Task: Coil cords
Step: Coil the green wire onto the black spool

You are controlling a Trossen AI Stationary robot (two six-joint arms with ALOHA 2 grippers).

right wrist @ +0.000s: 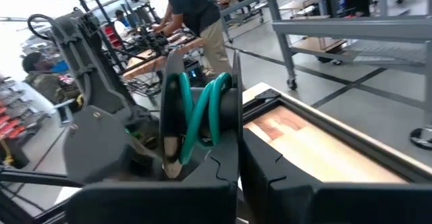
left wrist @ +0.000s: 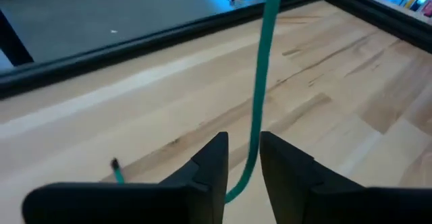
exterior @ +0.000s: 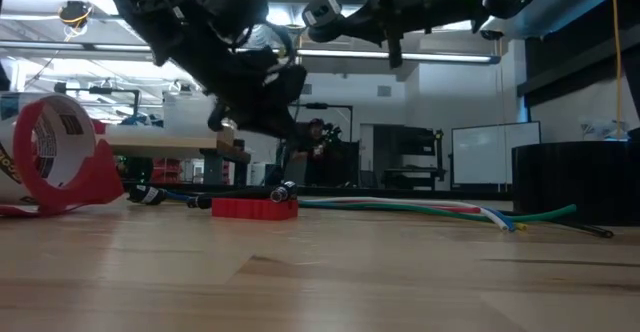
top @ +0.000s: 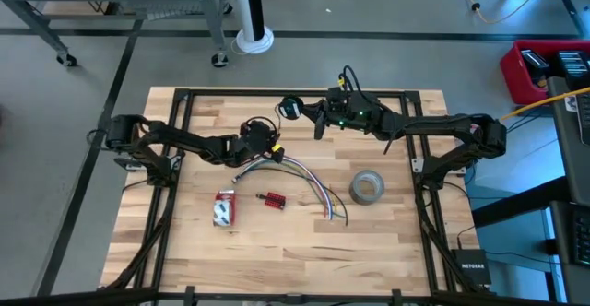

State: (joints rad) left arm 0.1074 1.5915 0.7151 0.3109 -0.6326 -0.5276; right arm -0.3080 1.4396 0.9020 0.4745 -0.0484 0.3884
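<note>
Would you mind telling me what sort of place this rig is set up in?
Most likely a robotics lab or workshop. Beyond the wooden table lie a bare concrete floor and metal workbenches on castors, and a person bends over equipment at another bench.

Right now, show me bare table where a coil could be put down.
Free: the front strip of the table, below the red tape dispenser and grey tape roll. Also bare: the table's left side beside the dispenser. Crowded: the middle, with loose cords and a red block.

Probably workshop: metal workbenches (right wrist: 351,28), concrete floor (top: 369,11).
</note>
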